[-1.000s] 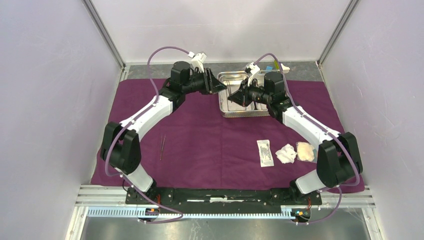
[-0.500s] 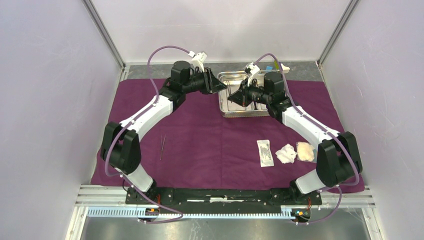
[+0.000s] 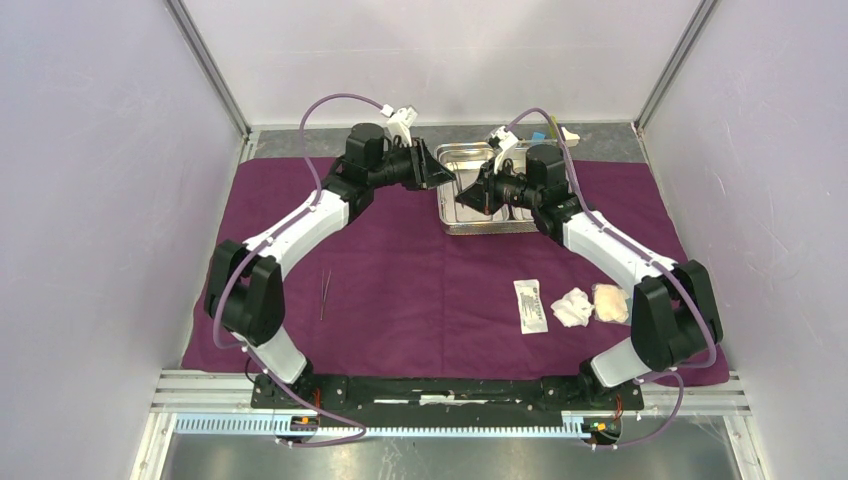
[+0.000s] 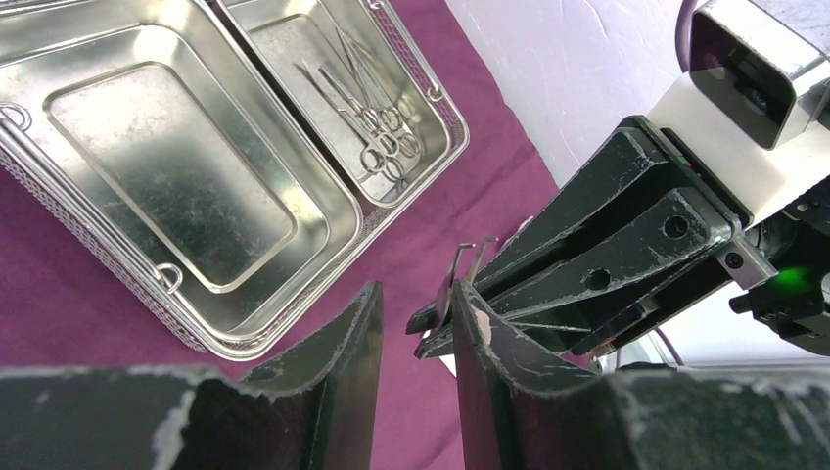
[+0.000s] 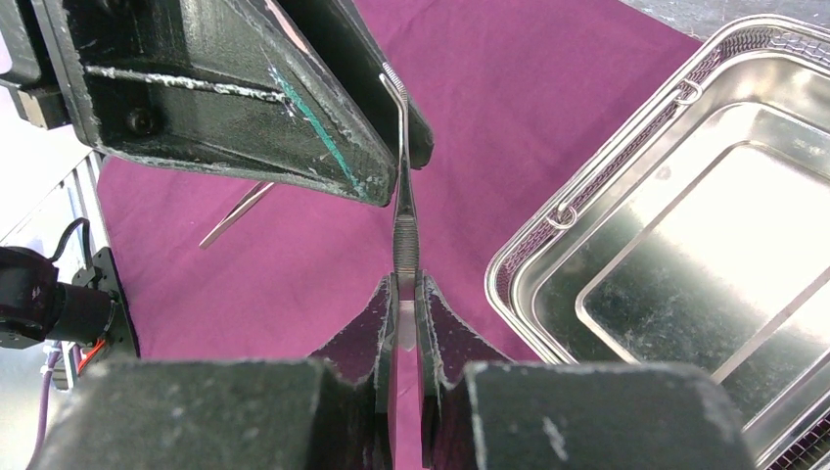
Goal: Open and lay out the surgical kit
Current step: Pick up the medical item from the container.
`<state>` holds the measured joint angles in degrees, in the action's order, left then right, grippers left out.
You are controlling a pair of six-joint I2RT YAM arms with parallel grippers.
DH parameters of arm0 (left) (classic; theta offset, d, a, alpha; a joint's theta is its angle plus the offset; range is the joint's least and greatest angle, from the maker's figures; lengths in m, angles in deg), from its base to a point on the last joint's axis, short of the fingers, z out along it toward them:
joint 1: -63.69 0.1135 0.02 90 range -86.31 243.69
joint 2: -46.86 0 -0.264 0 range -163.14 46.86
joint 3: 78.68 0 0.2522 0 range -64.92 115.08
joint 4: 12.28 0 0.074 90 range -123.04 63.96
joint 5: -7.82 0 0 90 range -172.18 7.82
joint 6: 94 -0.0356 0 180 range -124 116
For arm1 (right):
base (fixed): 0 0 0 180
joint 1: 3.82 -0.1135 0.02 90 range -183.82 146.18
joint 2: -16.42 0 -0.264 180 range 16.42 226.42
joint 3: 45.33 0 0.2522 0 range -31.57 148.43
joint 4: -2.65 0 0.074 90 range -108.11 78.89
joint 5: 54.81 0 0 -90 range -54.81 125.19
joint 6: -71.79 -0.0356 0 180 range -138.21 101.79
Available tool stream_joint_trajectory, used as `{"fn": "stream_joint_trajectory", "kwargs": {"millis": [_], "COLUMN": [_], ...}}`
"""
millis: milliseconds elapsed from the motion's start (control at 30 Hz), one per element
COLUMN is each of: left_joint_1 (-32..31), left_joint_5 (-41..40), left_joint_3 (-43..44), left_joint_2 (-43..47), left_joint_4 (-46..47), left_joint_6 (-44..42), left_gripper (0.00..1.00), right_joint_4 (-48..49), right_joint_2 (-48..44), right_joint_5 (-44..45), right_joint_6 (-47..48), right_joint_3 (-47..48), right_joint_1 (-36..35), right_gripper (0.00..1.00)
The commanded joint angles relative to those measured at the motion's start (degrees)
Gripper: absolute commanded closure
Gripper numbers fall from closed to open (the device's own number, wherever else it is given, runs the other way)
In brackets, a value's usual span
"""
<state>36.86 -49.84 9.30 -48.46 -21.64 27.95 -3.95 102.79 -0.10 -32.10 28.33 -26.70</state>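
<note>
Purple cloth bearing one two-compartment steel tray, one white packet, two gauze pads and one loose tweezers. We see the right gripper clamping a second tweezers beside the tray, its tip at the parted left gripper. Scissor-handled instruments, too overlapped to count, share one compartment.

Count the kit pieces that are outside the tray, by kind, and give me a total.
Tweezers: 2 (one on the cloth, one in the right gripper)
Packet: 1
Gauze pads: 2
Total: 5
</note>
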Motion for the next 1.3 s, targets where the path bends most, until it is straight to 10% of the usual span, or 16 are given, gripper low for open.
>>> {"fn": "stream_joint_trajectory", "kwargs": {"millis": [0, 833, 1267], "left_joint_1": [-0.38, -1.4, -0.82], "left_joint_5": [1.08, 1.06, -7.79], "left_joint_3": [3.14, 5.15, 5.56], "left_joint_2": [-1.04, -3.66, 2.01], "left_joint_4": [0.77, -0.73, -16.82], "left_joint_6": [-0.5, 0.41, -17.14], "left_gripper": [0.62, 0.98, 0.98], "right_joint_4": [0.93, -0.38, -3.54], "right_joint_2": [0.58, 0.67, -2.11], "right_joint_5": [-0.22, 2.13, 0.63], "right_joint_6": [-0.4, 0.22, 7.81], "right_joint_3": [2.78, 3.03, 1.97], "right_joint_1": [-0.31, -0.3, -0.28], "right_gripper": [1.0, 0.95, 0.32]}}
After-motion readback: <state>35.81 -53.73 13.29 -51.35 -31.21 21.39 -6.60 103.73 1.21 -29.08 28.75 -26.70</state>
